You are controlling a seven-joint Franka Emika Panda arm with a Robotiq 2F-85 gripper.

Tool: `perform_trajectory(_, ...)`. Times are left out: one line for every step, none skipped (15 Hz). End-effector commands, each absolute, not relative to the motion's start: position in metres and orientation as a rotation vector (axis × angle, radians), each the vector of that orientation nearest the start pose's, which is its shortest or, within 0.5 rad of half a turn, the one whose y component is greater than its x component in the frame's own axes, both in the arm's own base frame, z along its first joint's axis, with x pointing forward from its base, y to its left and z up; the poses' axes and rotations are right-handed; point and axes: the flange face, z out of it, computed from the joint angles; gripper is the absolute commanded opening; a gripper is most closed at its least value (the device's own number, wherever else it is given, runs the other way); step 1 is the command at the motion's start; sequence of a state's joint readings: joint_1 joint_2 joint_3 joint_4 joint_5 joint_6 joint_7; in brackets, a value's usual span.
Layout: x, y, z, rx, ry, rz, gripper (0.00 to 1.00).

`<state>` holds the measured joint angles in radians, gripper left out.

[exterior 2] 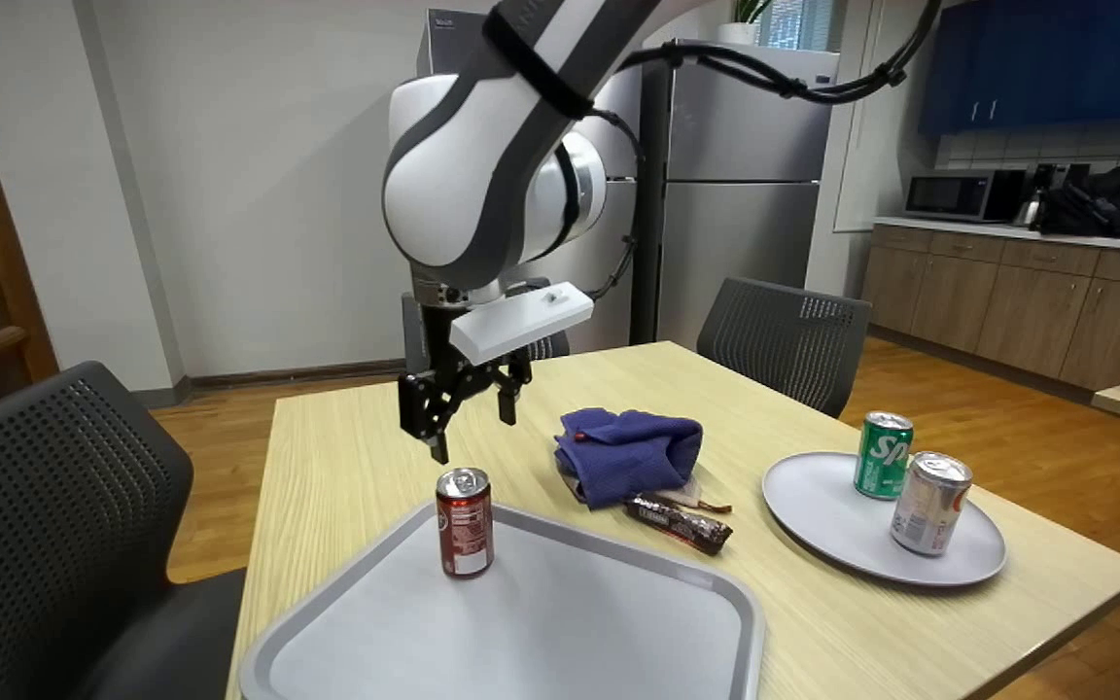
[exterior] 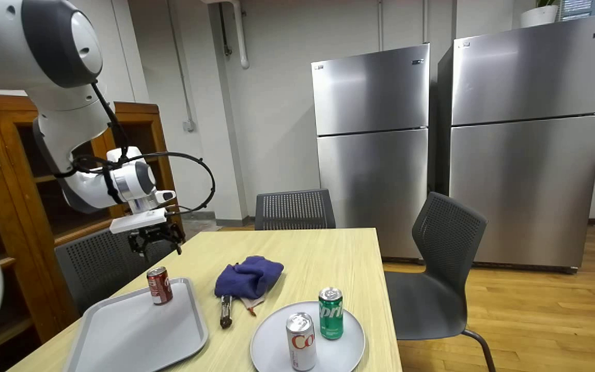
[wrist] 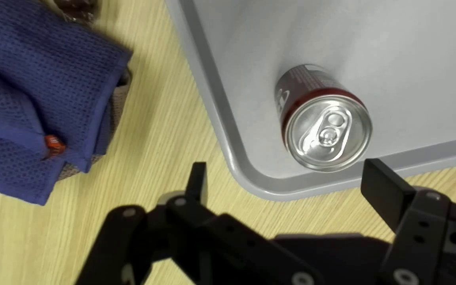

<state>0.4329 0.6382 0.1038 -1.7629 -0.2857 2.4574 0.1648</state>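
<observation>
Evidently, the black gripper [exterior 2: 472,428] was holding nothing: its two fingers [wrist: 386,190] were spread well apart, and only air was between them. It hung over the wood-coloured table [exterior 2: 327,467], and the nearest thing below it was a dark red soda can [exterior 2: 466,525], which it did not touch, as far as the views could show. This can stood upright on the gray tray [exterior 2: 541,632], inside one corner and apart from the raised rim [wrist: 214,95]. Its flat base seemed sufficient for standing without any support, and the rim, I would judge, could stop it in case of sliding.

Beside the tray, a blue-purple towel [exterior 2: 633,447] lay bunched on the table. Probably it kept this heaped form because the cloth was thick and because a textured brownish thing [wrist: 120,95] lay partly under it; what this was, I could not tell. A bar in a dark brown wrapper [exterior 2: 680,523] lay flat just beside the towel.

Farther from the gripper, a green Sprite can [exterior: 331,314] and a silver can [exterior: 301,341] with red letters stood upright on a round gray plate [exterior: 271,346]. They were near each other, so the plate seemed to serve for grouping them, well apart from the tray.
</observation>
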Motion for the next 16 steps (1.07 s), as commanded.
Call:
perform_trajectory(0.571,0.303,0.238,-3.163,-0.770,-0.132,1.00)
perform_trajectory(0.571,0.294,0.242,-3.179,-0.735,-0.132,1.00)
perform_trajectory(0.569,0.282,0.245,-3.193,-0.695,-0.130,1.00)
perform_trajectory(0.567,0.272,0.248,-3.209,-0.651,-0.129,1.00)
perform_trajectory(0.566,0.261,0.251,-3.224,-0.605,-0.128,1.00)
perform_trajectory(0.563,0.247,0.253,-3.238,-0.552,-0.126,1.00)
perform_trajectory(0.561,0.237,0.254,-3.252,-0.506,-0.120,1.00)
perform_trajectory(0.558,0.223,0.255,-3.264,-0.455,-0.113,1.00)
perform_trajectory(0.556,0.212,0.256,-3.274,-0.409,-0.106,1.00)
perform_trajectory(0.552,0.198,0.256,-3.278,-0.357,-0.100,1.00)
perform_trajectory(0.550,0.187,0.257,-3.285,-0.309,-0.091,1.00)
perform_trajectory(0.545,0.173,0.257,-3.287,-0.258,-0.084,1.00)
perform_trajectory(0.542,0.159,0.257,-3.288,-0.207,-0.077,1.00)
perform_trajectory(0.537,0.145,0.258,-3.286,-0.158,-0.069,1.00)
perform_trajectory(0.533,0.132,0.258,-3.284,-0.109,-0.061,1.00)
perform_trajectory(0.529,0.116,0.258,-3.282,-0.061,-0.054,1.00)
